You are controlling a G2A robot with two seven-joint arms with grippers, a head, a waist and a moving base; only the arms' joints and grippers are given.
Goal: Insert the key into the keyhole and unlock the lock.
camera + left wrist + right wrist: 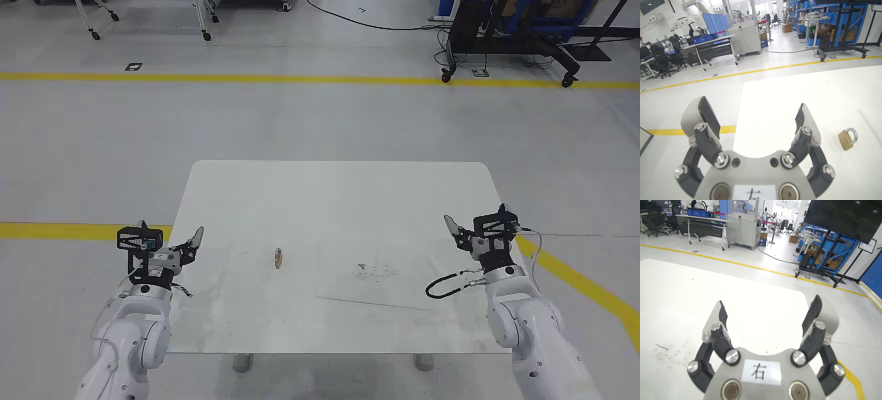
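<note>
A small brass padlock (278, 258) with a silver shackle lies on the white table (340, 200), left of the middle. In the left wrist view the padlock (847, 139) rests on its side beyond my left gripper (753, 106). A thin grey key (362, 267) lies right of the middle among faint smudges; the right wrist view shows the key (661, 346) as a small metal sliver. My left gripper (170, 236) hovers open at the table's left edge. At the right edge my right gripper (480, 222) (769, 301) is open too. Both hold nothing.
The tabletop (781, 94) carries grey smudges (672, 357) around the key and a thin scratch line (360, 300) near the front. Yellow floor tape (300, 78) runs behind the table. A black wheeled stand (510, 45) is far back right.
</note>
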